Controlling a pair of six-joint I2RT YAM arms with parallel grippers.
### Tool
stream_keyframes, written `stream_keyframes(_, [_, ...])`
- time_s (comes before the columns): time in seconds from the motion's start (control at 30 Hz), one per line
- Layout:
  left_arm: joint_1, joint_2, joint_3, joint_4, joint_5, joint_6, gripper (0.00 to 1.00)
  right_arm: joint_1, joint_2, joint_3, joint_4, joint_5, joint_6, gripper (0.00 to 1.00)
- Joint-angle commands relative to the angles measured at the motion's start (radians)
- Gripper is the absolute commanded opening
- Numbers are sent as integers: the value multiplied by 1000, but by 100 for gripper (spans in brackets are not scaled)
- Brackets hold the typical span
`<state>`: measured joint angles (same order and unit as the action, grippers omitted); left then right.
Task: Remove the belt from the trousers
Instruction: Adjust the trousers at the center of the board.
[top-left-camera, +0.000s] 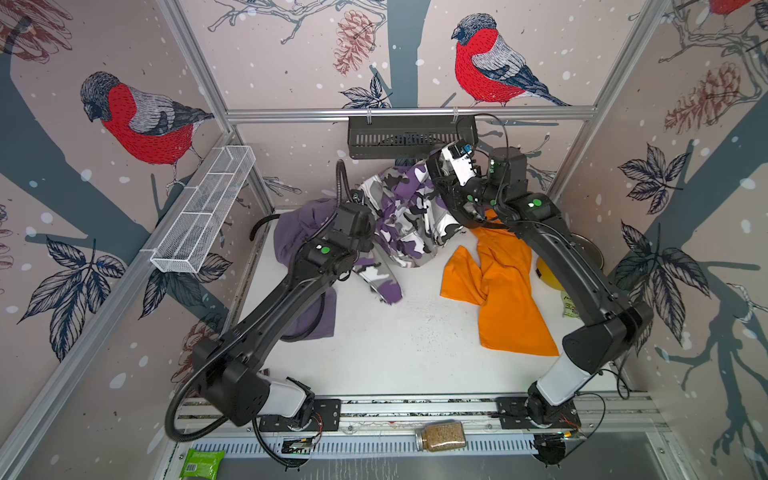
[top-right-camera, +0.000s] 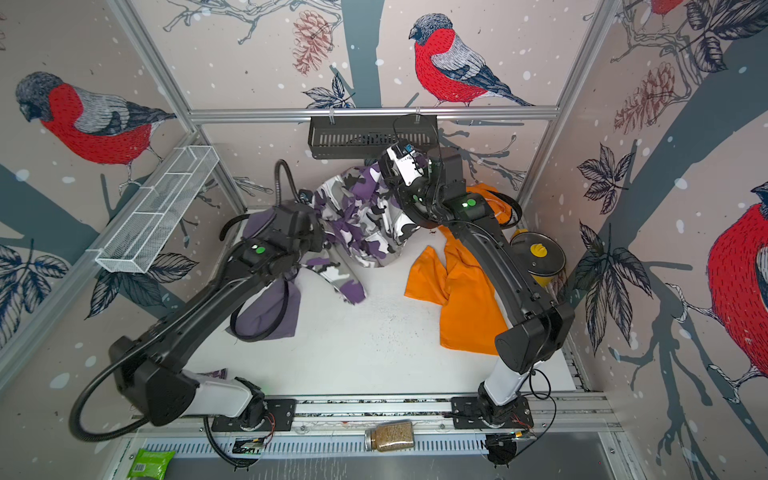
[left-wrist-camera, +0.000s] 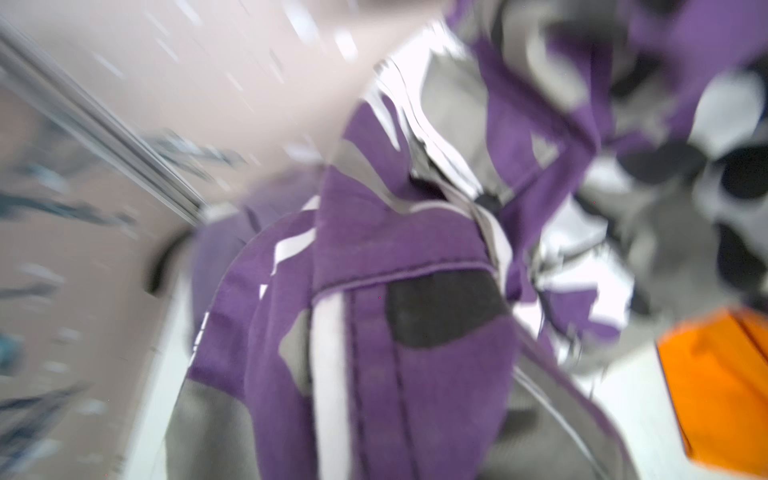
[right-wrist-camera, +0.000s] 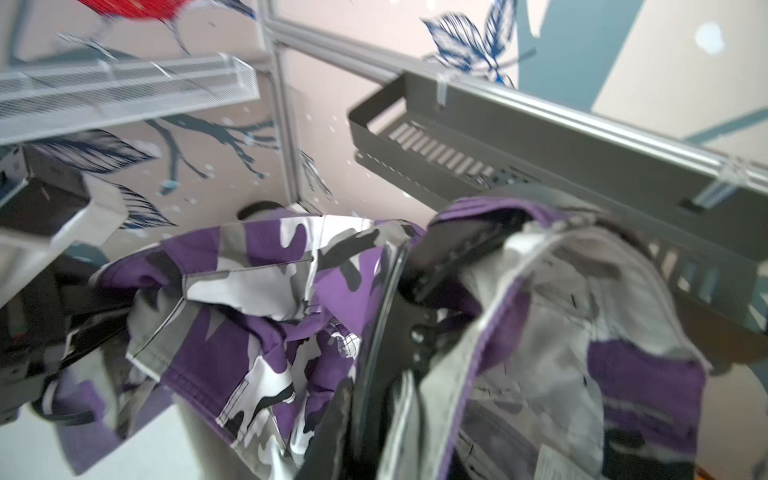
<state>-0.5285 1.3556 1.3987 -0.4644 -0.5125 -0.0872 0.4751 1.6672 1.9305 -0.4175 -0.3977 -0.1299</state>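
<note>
**STATUS: CAMOUFLAGE TROUSERS RAISED AT REAR OF TABLE, GRIPPERS LARGELY CONCEALED**

1. Garment positions. The camouflage trousers (top-left-camera: 407, 216) (top-right-camera: 365, 220) were bunched at the rear centre of the white table (top-left-camera: 395, 353), with their upper part lifted toward the black tray (top-left-camera: 411, 137). The lilac trousers (top-left-camera: 295, 232) lay at the left, mostly under the left arm. The orange trousers (top-left-camera: 507, 291) lay flat at the right, their far end covered by the right arm.

2. Right gripper (right-wrist-camera: 407, 307). Camouflage cloth was draped over it, so only part of one black finger (right-wrist-camera: 399, 291) showed. The raised cloth hung from it, with the jaws closed on the fabric.

3. Left gripper (top-left-camera: 360, 199). In both top views it sat under its own wrist housing, against the camouflage cloth. The jaws were pressed together. Whether they pinched cloth could not be told, because the left wrist view was motion-blurred and filled with camouflage fabric (left-wrist-camera: 374, 332).

4. Belt. A dark band (right-wrist-camera: 536, 193) curved along the waistband edge in the right wrist view (probably the belt, not confirmed). A black loop (top-left-camera: 322, 311) lay across the lilac cloth, and it could not be determined whether it was a belt or a cable.

5. A yellow pot (top-right-camera: 540, 257) stood partly hidden behind the right arm.
</note>
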Motion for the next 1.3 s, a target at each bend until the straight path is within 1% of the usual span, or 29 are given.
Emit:
stream_keyframes(0.0, [19,-48,52,110,-223,138,0,35,-45,35,51,-260,33,0])
stream_keyframes(0.07, [58,-59,70,77,-261,150,0,62,-89,-8,61,-370,55,0])
stream_keyframes(0.13, [119,-85,37,64,-264,133,0,76,-150,-115,102,-472,105,0])
stream_keyframes(0.17, [152,-97,12,58,-253,119,0,78,-184,-179,140,-517,136,0])
stream_keyframes(0.27, [245,-119,-101,39,-225,66,0,80,-292,-478,300,-599,269,0])
stream_keyframes(0.33, [293,-111,-198,42,-168,16,0,79,-338,-722,418,-591,358,0])
stream_keyframes(0.43, [310,-72,-304,64,-101,-46,0,73,-305,-986,523,-580,420,0])
stream_keyframes(0.47, [309,-58,-322,70,-83,-63,0,72,-277,-1030,520,-581,416,0])
stream_keyframes(0.57, [310,-10,-354,96,-57,-75,0,58,-184,-1121,490,-516,428,0])
stream_keyframes(0.63, [310,30,-350,91,-41,-66,0,36,-134,-1140,465,-471,446,0])
stream_keyframes(0.73, [309,88,-320,42,-31,-67,0,-4,-75,-1115,379,-395,443,0])
stream_keyframes(0.77, [309,99,-306,20,-28,-74,3,-20,-52,-1098,333,-362,437,0])
stream_keyframes(0.8, [310,105,-287,-9,-22,-90,30,-32,-34,-1082,293,-339,430,0])
stream_keyframes(0.83, [309,103,-274,-27,-17,-96,52,-40,-23,-1069,263,-315,425,1])
stream_keyframes(0.87, [307,93,-260,-43,-9,-105,71,-47,-12,-1055,236,-283,421,4])
stream_keyframes(0.9, [302,77,-242,-63,1,-113,82,-52,-8,-1037,204,-255,413,13])
stream_keyframes(0.97, [287,41,-208,-88,38,-109,91,-55,-7,-998,146,-206,393,39])
stream_keyframes(1.03, [254,2,-189,-92,62,-88,94,-52,-31,-963,102,-154,380,53])
stream_keyframes(1.1, [194,-42,-192,-63,37,-51,95,-47,-80,-923,57,-57,377,63])
stream_keyframes(1.17, [144,-67,-183,-48,20,-35,94,-32,-132,-888,14,44,380,69])
stream_keyframes(1.23, [100,-73,-171,-33,51,-24,94,-10,-171,-846,-33,134,380,73])
stream_keyframes(1.27, [75,-66,-166,-18,84,-18,94,8,-185,-826,-55,183,379,74])
